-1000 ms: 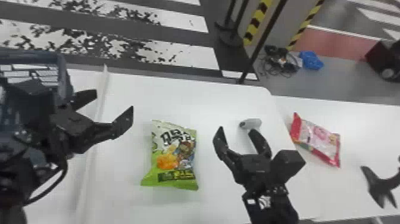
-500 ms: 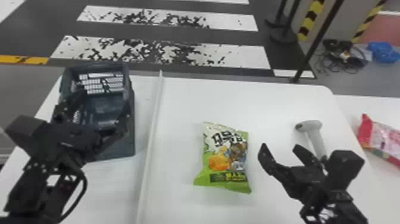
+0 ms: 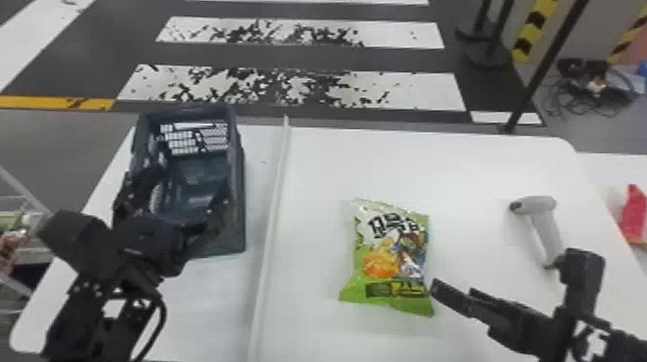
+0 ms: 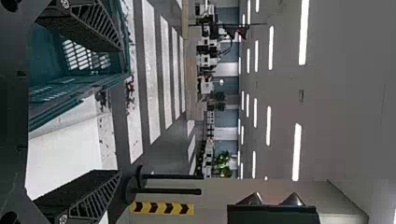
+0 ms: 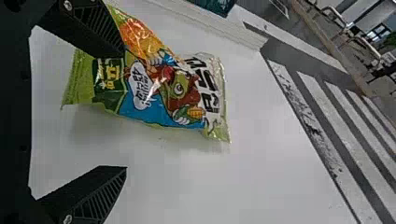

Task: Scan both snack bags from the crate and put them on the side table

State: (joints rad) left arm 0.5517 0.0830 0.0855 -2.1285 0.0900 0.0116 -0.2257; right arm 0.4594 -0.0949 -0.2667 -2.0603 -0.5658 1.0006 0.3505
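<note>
On the white table, a green snack bag (image 3: pixel 391 260) lies face up right of the divider. Beside its lower right corner is my right gripper (image 3: pixel 452 293). In the right wrist view, my right gripper (image 5: pixel 123 112) stands open, one finger over the edge of the bag (image 5: pixel 163 93). The grey scanner (image 3: pixel 541 221) lies behind the right arm. The red snack bag (image 3: pixel 633 214) is at the right edge on the side table (image 3: pixel 607 173). Over the near part of the dark crate (image 3: pixel 237 192) is my left gripper (image 3: pixel 185 207); in the left wrist view, the left gripper (image 4: pixel 119 109) is open.
A raised white divider (image 3: pixel 274 216) runs front to back between crate and green bag. A black post (image 3: pixel 539 77) stands behind the table's back right corner, near cables (image 3: pixel 589 91) on the floor. A rack with packaged goods is at the left edge.
The head view has swung left, bringing the whole crate into view. My right gripper has turned and come close to the green bag's lower right corner. The left gripper still hovers around the crate's near side.
</note>
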